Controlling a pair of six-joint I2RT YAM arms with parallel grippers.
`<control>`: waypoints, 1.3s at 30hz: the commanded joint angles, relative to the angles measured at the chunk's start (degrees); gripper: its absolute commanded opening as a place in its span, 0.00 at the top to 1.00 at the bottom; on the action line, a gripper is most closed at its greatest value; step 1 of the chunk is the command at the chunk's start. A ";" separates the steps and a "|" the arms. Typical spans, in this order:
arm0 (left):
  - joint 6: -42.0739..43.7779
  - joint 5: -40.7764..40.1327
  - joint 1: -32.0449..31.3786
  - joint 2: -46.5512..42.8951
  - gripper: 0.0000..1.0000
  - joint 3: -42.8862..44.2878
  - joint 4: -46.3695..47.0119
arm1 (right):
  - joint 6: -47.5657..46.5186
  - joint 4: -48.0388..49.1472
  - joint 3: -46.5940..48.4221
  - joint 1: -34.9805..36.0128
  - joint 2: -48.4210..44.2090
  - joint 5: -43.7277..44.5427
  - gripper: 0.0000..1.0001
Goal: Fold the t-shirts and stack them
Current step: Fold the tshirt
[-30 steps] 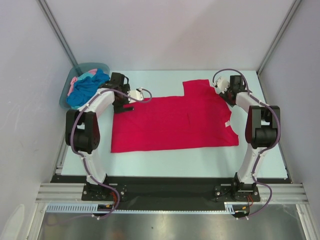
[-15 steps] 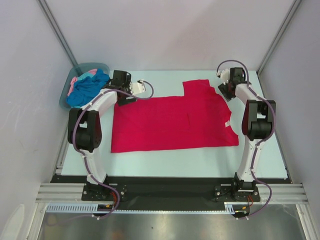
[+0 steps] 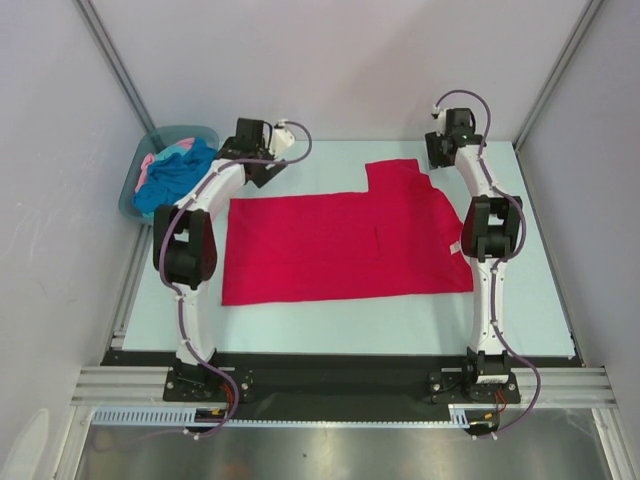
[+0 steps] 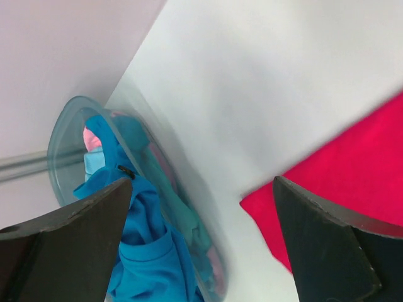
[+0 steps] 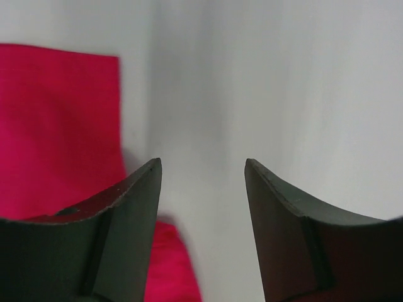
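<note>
– Crimson-red cloth t-shirt [image 3: 345, 245]: location?
– Lying flat mid-table on the pale tabletop [image 3: 520, 300].
– Container?
– Grey-teal plastic tub [image 3: 170, 133], far-left corner, holds a crumpled turquoise-blue shirt [image 3: 172, 172] over a pale pink one [image 3: 150, 160] (mostly hidden).
– Pincers?
– Left gripper [image 4: 203, 189] and right gripper [image 5: 203, 167] both released, nothing between their fingers.

The left hand [image 4: 201, 182] hangs over the pale tabletop [image 4: 252, 82], its two dark fingers [image 4: 82, 239] spread wide with nothing between them. At 8 o'clock a translucent grey-teal tub [image 4: 63, 126] holds a crumpled turquoise-blue t-shirt [image 4: 151, 258] and a glimpse of a pink t-shirt [image 4: 92, 139]. At 4 o'clock a corner of the crimson-red t-shirt [image 4: 352, 170] lies flat.
</note>
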 commanded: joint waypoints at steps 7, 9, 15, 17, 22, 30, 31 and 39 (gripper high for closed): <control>-10.80 -1.29 0.54 0.30 0.00 8.17 -6.24 | 13.22 -1.78 5.38 1.97 6.02 -13.32 0.41; -10.44 -1.38 0.54 -0.06 0.00 7.73 -6.32 | 14.45 -0.64 5.56 2.23 6.47 -12.63 0.41; -10.71 -1.03 0.45 -0.41 0.00 8.17 -6.67 | 15.68 4.89 5.21 1.80 6.56 -9.46 0.42; -10.71 -1.29 0.36 -0.06 0.00 8.78 -6.94 | 16.39 6.31 5.12 1.62 6.47 -9.28 0.42; -10.53 -1.21 0.27 0.47 0.00 9.84 -7.12 | 17.88 8.60 5.03 1.71 7.17 -9.90 0.42; -10.01 -1.12 -0.60 -0.23 0.00 9.05 -7.20 | 19.20 11.32 5.29 3.02 10.68 -9.02 0.43; -9.66 -1.12 -0.69 -0.58 0.00 8.61 -7.20 | 19.46 10.45 6.86 3.29 11.38 -9.28 0.43; -8.69 -1.73 -1.13 -1.11 0.00 8.43 -7.38 | 18.86 14.05 7.23 4.87 11.48 -9.11 0.43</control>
